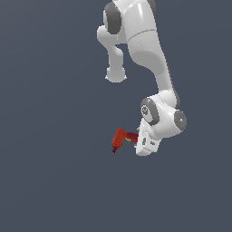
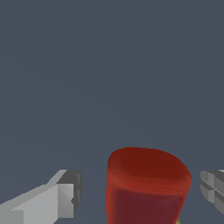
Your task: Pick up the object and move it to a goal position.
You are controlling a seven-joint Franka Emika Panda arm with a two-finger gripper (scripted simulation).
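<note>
The object (image 1: 119,138) is a small red L-shaped drill-like item with a dark maroon tip pointing down and a small yellow mark near the gripper. In the exterior view it sticks out to that view's left of my white gripper (image 1: 138,142). In the wrist view the red body (image 2: 146,183) fills the space between the two fingers. My gripper (image 2: 140,197) is open around it. A grey pad (image 2: 70,197) stands on one side and the other pad (image 2: 213,189) on the opposite side, each with a small gap to the red body.
The background is a plain dark grey-blue surface in both views. The white arm (image 1: 149,59) reaches down from the top of the exterior view. No other objects show.
</note>
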